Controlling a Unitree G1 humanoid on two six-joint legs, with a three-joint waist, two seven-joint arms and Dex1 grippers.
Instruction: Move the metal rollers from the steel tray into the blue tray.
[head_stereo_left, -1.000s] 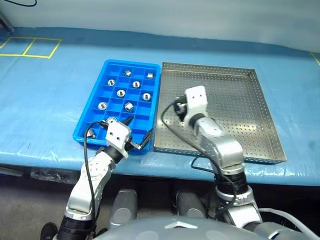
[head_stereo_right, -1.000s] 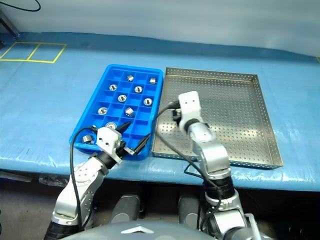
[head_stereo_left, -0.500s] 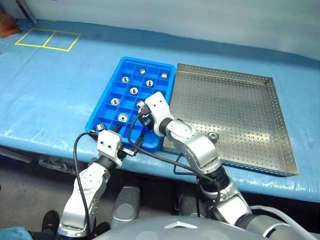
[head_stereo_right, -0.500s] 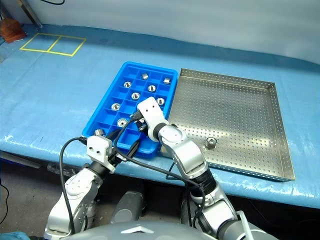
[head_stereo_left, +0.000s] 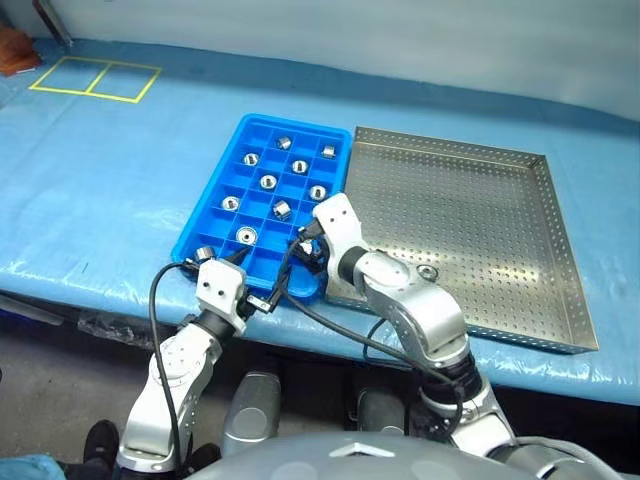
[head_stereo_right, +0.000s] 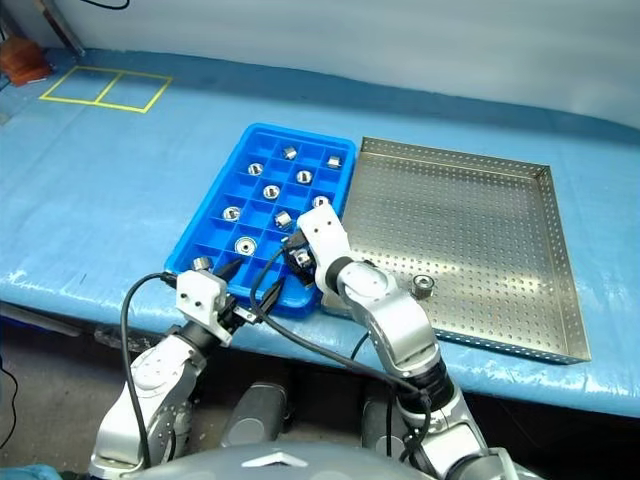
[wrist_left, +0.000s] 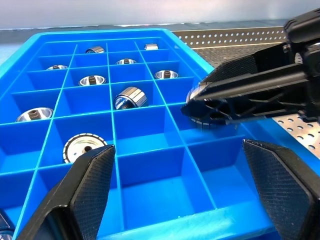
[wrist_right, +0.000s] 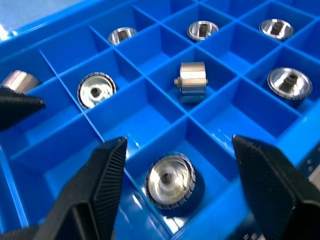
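While the right gripper (wrist_right: 172, 187) hangs spread over a roller (wrist_right: 170, 186) just dropped in the blue tray (head_stereo_left: 215, 196) (near-right corner), the last roller (head_stereo_left: 428, 272) by the steel tray (head_stereo_left: 520, 160) near edge looks hard, slick, best pinched across its round sides.

Left arm: bent at the elbow, forearm rising forward.
Left gripper (head_stereo_left: 258, 283): fingers spread wide, nothing between them, pointing about level.
Right arm: reaches forward and across toward the robot's left, wrist bent downward.
Right gripper (wrist_right: 172, 187): fingers apart, pointing down and left.
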